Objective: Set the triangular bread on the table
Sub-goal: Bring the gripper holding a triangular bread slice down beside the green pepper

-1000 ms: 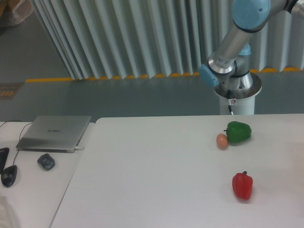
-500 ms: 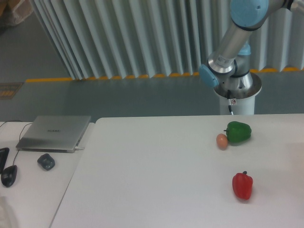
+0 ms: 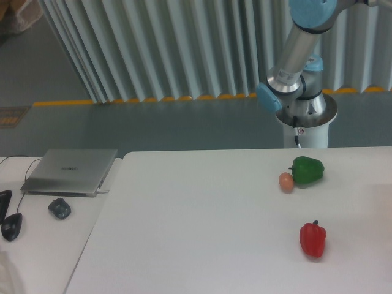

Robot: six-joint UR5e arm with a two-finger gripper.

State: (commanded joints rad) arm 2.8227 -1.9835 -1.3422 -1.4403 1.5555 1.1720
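Observation:
The white table fills the lower right of the view. The triangular bread is out of view. Only part of the arm shows, rising from its base behind the table's far edge and leaving the frame at the top right. The gripper is out of view.
A green pepper and a small orange-brown egg lie together near the table's far right. A red pepper lies nearer the front right. On the adjoining desk at left are a closed laptop, a dark mouse and another mouse.
The upper arm has swung a little to the left and more upright. Nothing on the table has moved.

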